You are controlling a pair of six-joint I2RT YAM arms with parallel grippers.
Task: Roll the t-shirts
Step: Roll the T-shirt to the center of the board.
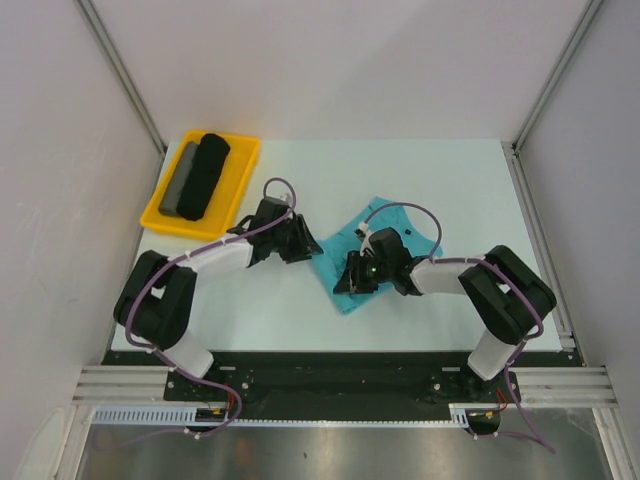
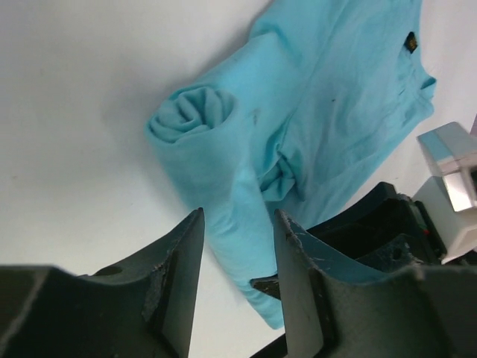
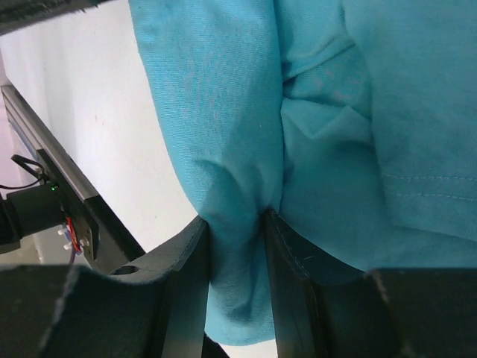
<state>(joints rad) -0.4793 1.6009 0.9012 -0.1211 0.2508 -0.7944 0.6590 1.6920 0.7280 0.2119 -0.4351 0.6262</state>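
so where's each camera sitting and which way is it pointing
top external: above and behind the arm bases, looking down on table, yellow tray, teal t-shirt; both arms, left hand and right hand show
left wrist: on the left arm, looking past its open fingers along the t-shirt's rolled end; right hand at lower right
right wrist: on the right arm, close on fabric pinched between its fingers
shared: all three see the t-shirt

Bright, even light, soft shadows, blurred wrist-view foregrounds.
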